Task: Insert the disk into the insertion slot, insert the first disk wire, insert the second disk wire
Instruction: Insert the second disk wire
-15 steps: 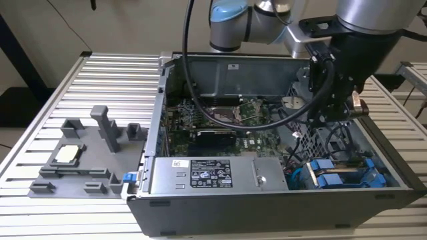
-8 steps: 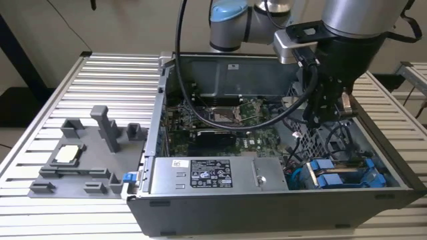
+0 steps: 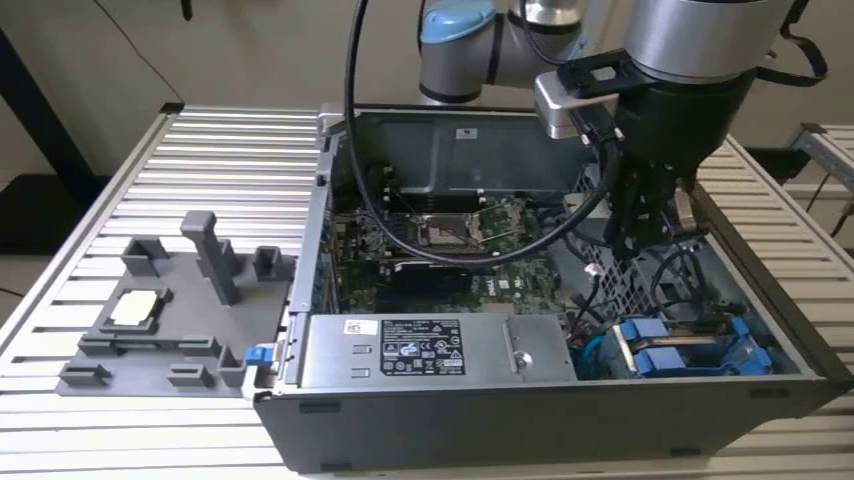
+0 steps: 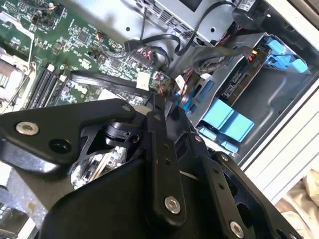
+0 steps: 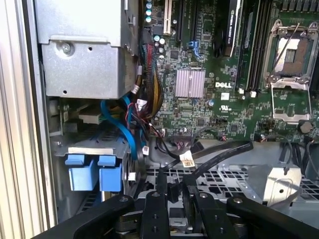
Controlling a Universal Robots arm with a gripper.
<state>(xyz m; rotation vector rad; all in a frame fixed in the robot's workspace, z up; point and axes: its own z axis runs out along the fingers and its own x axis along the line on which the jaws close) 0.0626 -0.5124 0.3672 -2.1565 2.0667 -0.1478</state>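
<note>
The disk (image 3: pixel 687 352) sits in the insertion slot at the case's front corner, on the exterior view's right; its blue carrier tabs (image 5: pixel 93 172) (image 4: pixel 224 119) show in both wrist views. My gripper (image 3: pixel 638 235) reaches down into the case just behind that bay, over the perforated metal cage (image 5: pixel 234 179). The fingers (image 5: pixel 162 186) stand close together with a black connector end of a disk wire (image 5: pixel 219 149) between them, but the gripper (image 5: pixel 174 186) (image 4: pixel 167 107) is part open and not yet shut on it. This flat black wire carries a white tag (image 5: pixel 187 160). A blue wire (image 5: pixel 124 132) runs down beside the disk.
The grey labelled power-supply box (image 3: pixel 427 348) fills the case's front. The green motherboard (image 3: pixel 441 250) lies behind it with an open processor socket (image 5: pixel 291 50). A grey fixture (image 3: pixel 174 310) stands on the slatted table at the exterior view's left. Loose cables cross near the gripper.
</note>
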